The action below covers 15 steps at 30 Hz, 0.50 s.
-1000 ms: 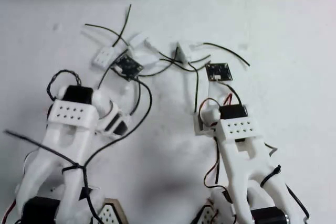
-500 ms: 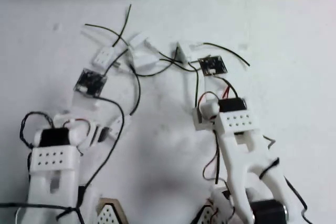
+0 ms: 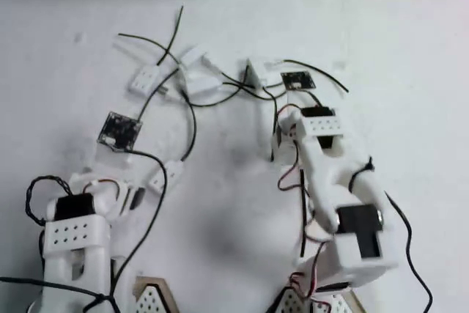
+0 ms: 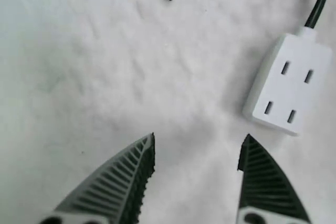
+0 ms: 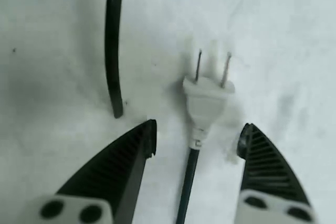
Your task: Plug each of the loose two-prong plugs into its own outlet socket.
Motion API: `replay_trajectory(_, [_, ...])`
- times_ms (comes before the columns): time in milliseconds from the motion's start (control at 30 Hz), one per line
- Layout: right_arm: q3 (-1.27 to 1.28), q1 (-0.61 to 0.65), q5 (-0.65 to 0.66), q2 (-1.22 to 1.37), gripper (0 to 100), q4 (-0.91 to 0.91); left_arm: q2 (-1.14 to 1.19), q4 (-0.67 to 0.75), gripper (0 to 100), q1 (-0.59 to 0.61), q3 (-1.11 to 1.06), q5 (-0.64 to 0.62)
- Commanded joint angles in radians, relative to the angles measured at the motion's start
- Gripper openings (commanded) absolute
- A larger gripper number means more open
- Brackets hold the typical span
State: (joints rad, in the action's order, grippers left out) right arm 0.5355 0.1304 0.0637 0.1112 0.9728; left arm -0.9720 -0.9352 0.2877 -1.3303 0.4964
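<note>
White plastic outlet socket block (image 4: 287, 90), on a black cord (image 4: 317, 3), lies flat on the white counter (image 3: 410, 49) at the lower left of the high view, and all four of its slots are vacant. The left tool (image 4: 198, 140) hangs released just beside it, its fingers (image 4: 126, 182) spread over bare counter and touching nothing. Farther up, right of centre, the right tool (image 5: 199, 127) is likewise released. It straddles a white two-prong plug (image 5: 207, 95) that lies loose on the counter, prongs pointing away from the tool. A cut black cable end (image 5: 114, 45) lies beside the plug. Beyond both, in the upper middle of the high view, a tangle of small white pieces and black cords (image 3: 198, 75) sits together; which are plugs and which are sockets I cannot tell. As I judge it, no plug is seated yet, so the whole task remains: grasp this plug, carry it to a socket, then do the same for the others.
</note>
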Motion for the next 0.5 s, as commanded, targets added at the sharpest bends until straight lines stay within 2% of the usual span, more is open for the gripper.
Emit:
replay_trajectory(0, [-0.04,-0.01,0.006,0.062,14.2,-0.097,-0.018,0.017,26,0.008,0.0,0.008])
replay_trajectory(67, [-0.037,-0.012,0.006,0.074,2.8,-0.154,-0.018,0.017,26,0.024,0.0,0.009])
replay_trajectory(100, [-0.037,-0.01,0.006,0.074,0.9,-0.16,-0.018,0.018,26,0.035,0.0,0.009])
replay_trajectory(167, [-0.037,-0.004,0.002,0.067,3.5,-0.137,-0.018,0.02,26,0.041,0.0,0.011])
replay_trajectory(267, [-0.035,0.005,-0.014,0.007,1.9,-0.096,-0.018,0.02,26,0.044,0.0,0.011])
replay_trajectory(467, [-0.041,0.039,-0.253,-0.217,1.6,0.094,-0.018,0.021,26,0.044,0.0,0.012])
